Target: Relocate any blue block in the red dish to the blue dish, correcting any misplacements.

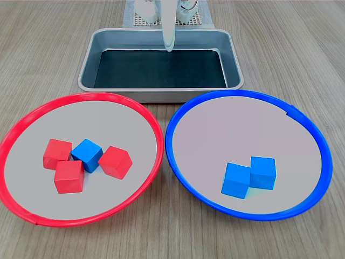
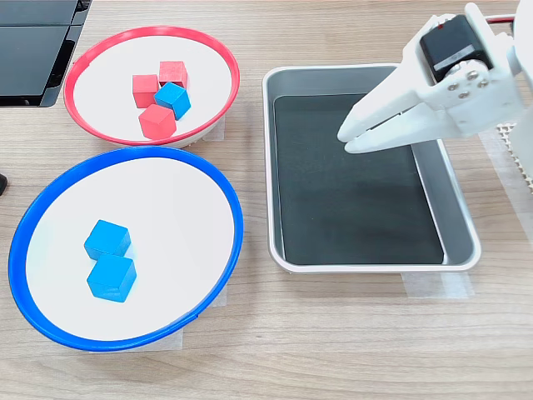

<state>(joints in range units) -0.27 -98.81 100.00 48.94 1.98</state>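
The blue block (image 1: 87, 155) (image 2: 172, 99) lies in the red dish (image 1: 32, 110) (image 2: 92, 50), wedged among three red cubes (image 1: 68, 176) (image 2: 156, 121). Two other blue cubes (image 1: 249, 176) (image 2: 110, 258) rest side by side in the blue dish (image 1: 178, 113) (image 2: 225, 200). My white gripper (image 2: 344, 140) (image 1: 169, 48) hangs above the rectangular metal tray, well away from both dishes. Its fingers are shut, tips together, with nothing between them.
The metal tray (image 1: 86, 59) (image 2: 271, 167) with a dark bottom stands behind the two dishes in the first exterior view. A black device (image 2: 33, 42) sits at the top left of the second exterior view. The arm's base (image 1: 161, 13) is behind the tray.
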